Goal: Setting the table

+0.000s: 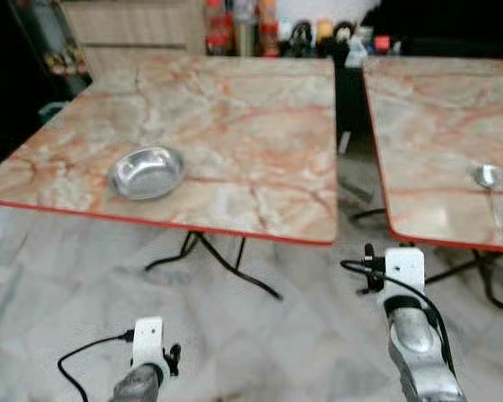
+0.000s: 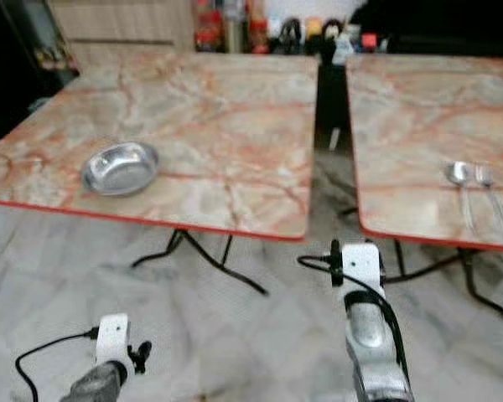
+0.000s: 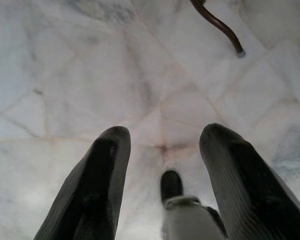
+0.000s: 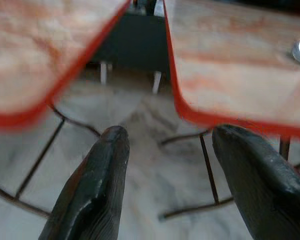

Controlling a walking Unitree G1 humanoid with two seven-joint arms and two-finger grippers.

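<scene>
Both eye views are evenly lit and a little soft, with the upper left corner falling into dark shade. A pale glare lies on the marble tabletop (image 1: 235, 117) and on the metal bowl (image 1: 147, 172). The right wrist view is strongly blurred, especially the red table edge (image 4: 35, 117) at the left.

Two silver arms, each capped by a white wrist block with a looping black cable; the left end effector (image 3: 162, 187) and right end effector (image 4: 170, 185) have long, ribbed black fingers.
</scene>
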